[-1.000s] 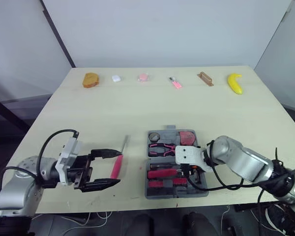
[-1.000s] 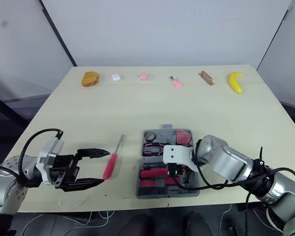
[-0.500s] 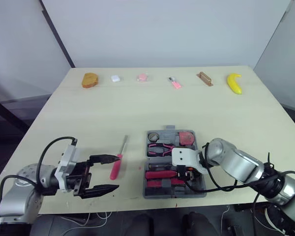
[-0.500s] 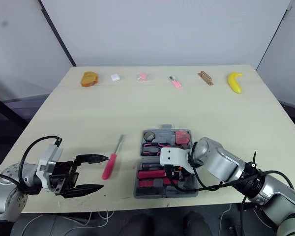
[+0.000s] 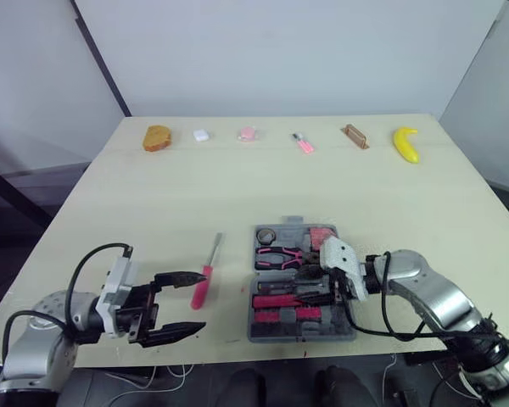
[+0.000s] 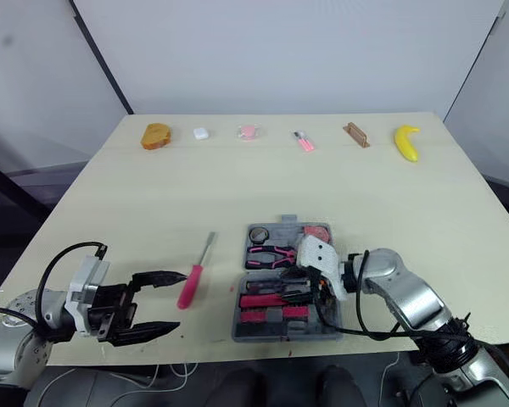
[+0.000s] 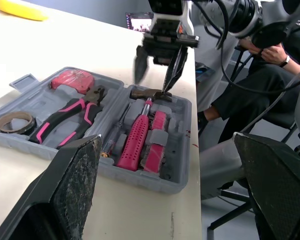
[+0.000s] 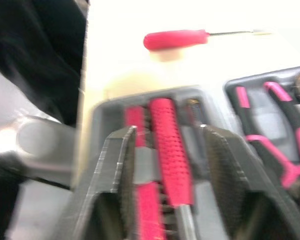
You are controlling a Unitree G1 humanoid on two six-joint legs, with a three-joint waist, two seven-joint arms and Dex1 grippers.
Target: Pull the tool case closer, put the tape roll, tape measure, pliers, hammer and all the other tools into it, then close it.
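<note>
Left eye view first: find the pink-handled screwdriver [image 5: 201, 292] loose on the pale wooden table [image 5: 237, 186], just left of the grey plastic tool case [image 5: 301, 336] and not touching it. See the left gripper [image 5: 202, 302] right at the handle end, black fingers spread wide, grasping nothing. Take this, on that showing, as the pick in hand.

Straddle the thick handle rather than the thin steel shaft. Squeeze square across it, lift clear of the table, and carry over the case wall before lowering. Mind the right gripper [image 7: 152, 84], poised above the near half of the case with fingers parted and empty. Draw it aside first, to avoid a clash over the tray.

Inside the open case, count off:
- brown tape roll [image 7: 12, 121] in the far left pocket
- red tape measure [image 7: 72, 79] in the far right pocket
- pink-and-black pliers [image 7: 65, 117] just nearer than those two
- hammer with a pink textured grip [image 7: 135, 140] along the near half
- second pink piece [image 7: 155, 135] touching the hammer's side, kind unclear

Cannot tell which recess is free for the screwdriver. Check before setting it down, and leave closing until last.
</note>
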